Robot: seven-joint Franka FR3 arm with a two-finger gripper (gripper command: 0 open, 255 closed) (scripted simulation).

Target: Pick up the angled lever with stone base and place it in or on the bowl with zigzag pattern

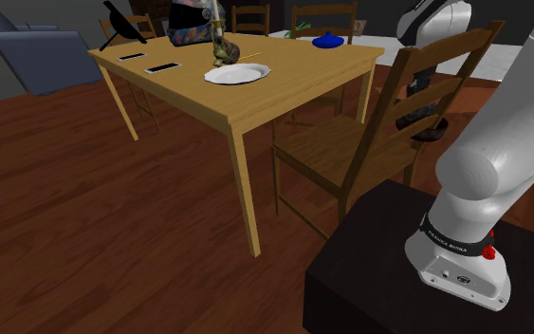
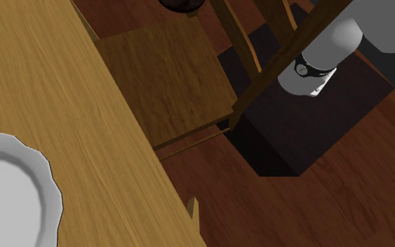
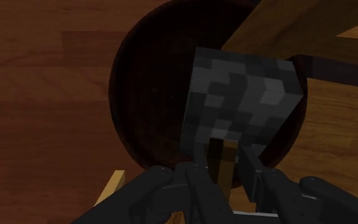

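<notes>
Grey mottled stone-block lever with brown stick (image 3: pixel 241 95): stick clasped in black gripper (image 3: pixel 222 170), block over bowl's hollow. Dark brown round bowl (image 3: pixel 145 95): upright, under lever.

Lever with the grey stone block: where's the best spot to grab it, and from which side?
Grab the lever by its thin brown stick, coming from the stick's end, away from the grey block. The block looks too wide for the hand, but the stick fits between its two fingers, which seem to clasp it just so here, above the dark bowl.
</notes>
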